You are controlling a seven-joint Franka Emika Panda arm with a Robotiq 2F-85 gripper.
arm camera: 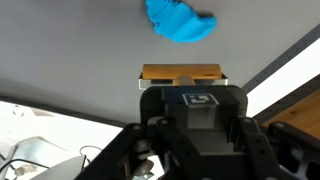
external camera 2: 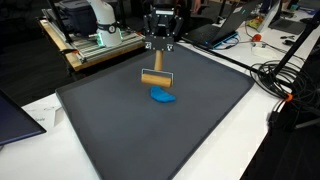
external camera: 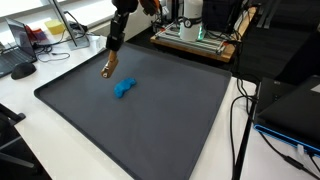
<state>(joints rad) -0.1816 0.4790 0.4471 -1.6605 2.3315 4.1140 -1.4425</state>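
Observation:
My gripper [external camera 2: 160,42] is shut on a tan wooden roller [external camera 2: 156,77], which hangs crosswise under the fingers a little above the dark grey mat [external camera 2: 120,125]. In an exterior view the gripper [external camera: 110,58] holds the roller [external camera: 109,67] near the mat's far left part. A crumpled blue object [external camera: 125,88] lies on the mat just beside and below the roller; it also shows as the blue object [external camera 2: 163,96]. In the wrist view the roller [arm camera: 180,73] sits at the front of the gripper [arm camera: 182,84], with the blue object [arm camera: 180,20] beyond it. The fingertips are hidden by the gripper body.
The mat [external camera: 150,125] covers a white table [external camera: 30,130]. A machine on a wooden board [external camera 2: 95,40] stands behind the mat. Laptops [external camera: 295,105] and cables [external camera 2: 285,80] lie along one side. A keyboard and mouse [external camera: 22,68] sit at the other.

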